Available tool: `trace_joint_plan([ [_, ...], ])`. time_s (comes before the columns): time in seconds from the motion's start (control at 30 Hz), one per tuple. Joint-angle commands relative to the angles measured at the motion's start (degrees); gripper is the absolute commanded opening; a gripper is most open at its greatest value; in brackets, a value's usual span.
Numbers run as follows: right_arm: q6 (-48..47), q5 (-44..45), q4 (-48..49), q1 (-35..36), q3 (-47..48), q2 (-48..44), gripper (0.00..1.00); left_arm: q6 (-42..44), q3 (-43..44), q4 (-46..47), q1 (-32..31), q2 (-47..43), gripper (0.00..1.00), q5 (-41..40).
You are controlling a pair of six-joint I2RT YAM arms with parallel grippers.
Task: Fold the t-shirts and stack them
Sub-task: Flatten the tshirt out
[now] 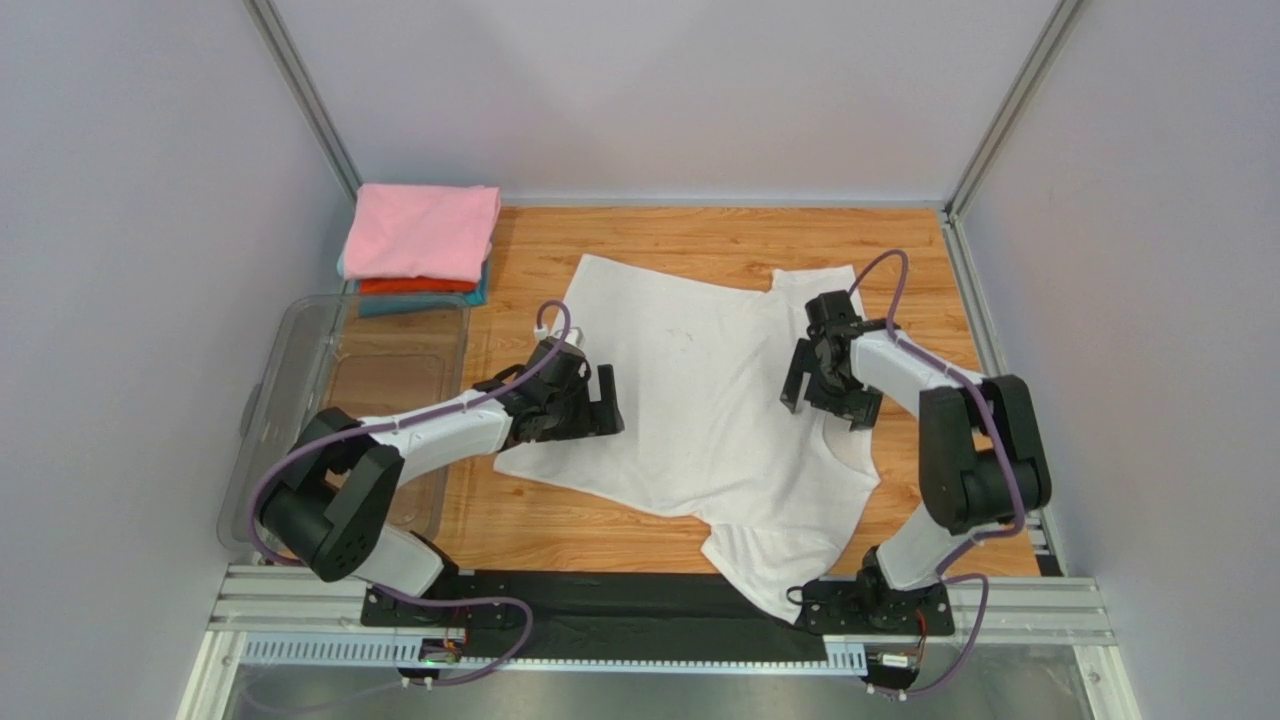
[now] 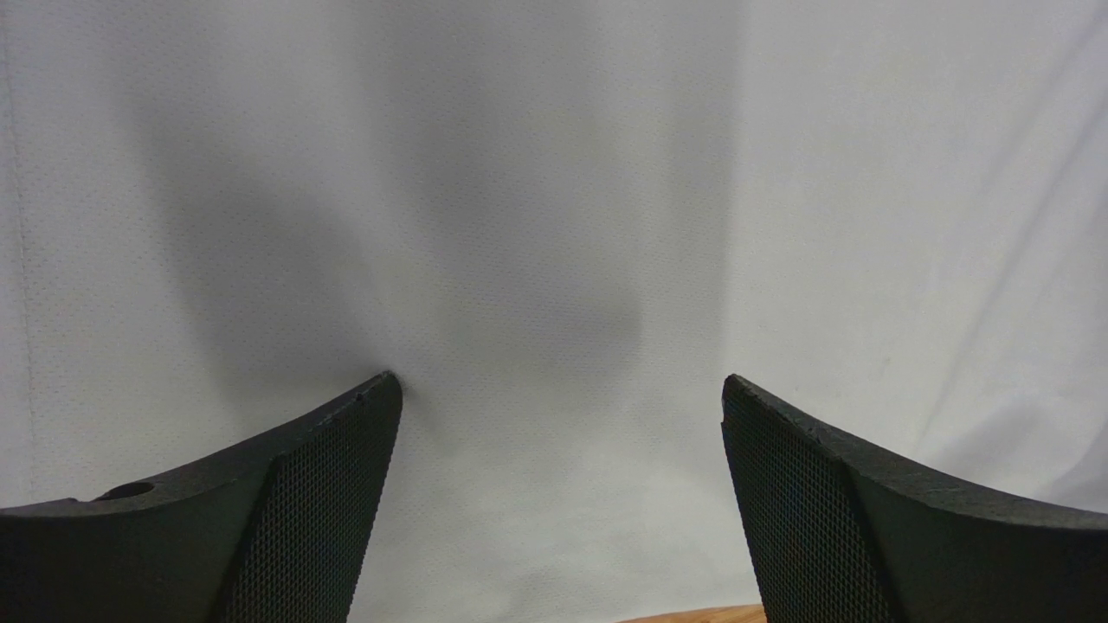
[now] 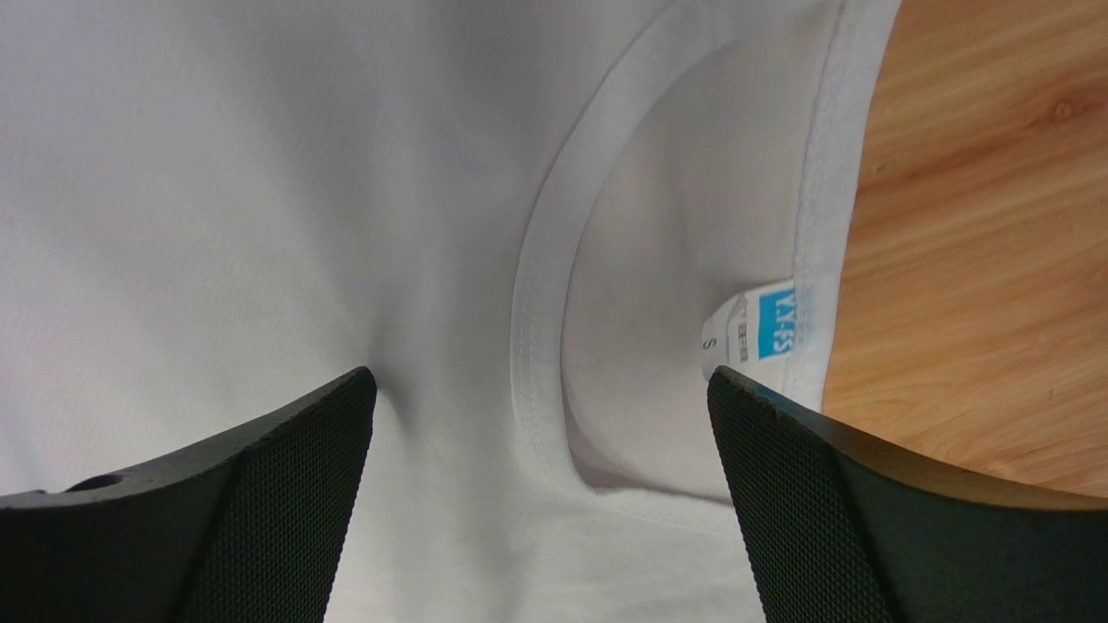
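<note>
While the white t-shirt [image 1: 706, 405] lies spread and slightly rumpled across the middle of the counter [image 1: 601, 525], the left claw [image 2: 559, 390] hangs over its left edge, jaws spread wide and pinching nothing. The right claw [image 3: 540, 377], equally spread and empty, hovers above the collar [image 3: 546, 312] and its blue neck label [image 3: 767, 325]. At the far left, a pink tee [image 1: 421, 228] tops an orange-red tee [image 1: 413, 285] and a teal tee [image 1: 421, 305], just beyond the clear bin [image 1: 278, 405].
</note>
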Motion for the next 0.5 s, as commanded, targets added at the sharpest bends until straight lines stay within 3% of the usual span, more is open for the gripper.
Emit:
trace_joint_plan([
  [0.0,-3.69,2.49,1.40,-1.44,6.12,6.56,1.00,-0.31,-1.35,0.40,0.09,1.47,0.99,2.51],
  [0.3,-8.61,-2.08,-0.44,-3.11,20.97,22.55,0.98,-9.89,-12.60,12.06,-0.18,-1.60,0.94,9.63],
  [0.47,-10.99,-1.21,-4.30,-3.20,33.00,28.46,1.00,-14.29,-16.39,15.61,-2.63,-3.54,0.94,7.44],
])
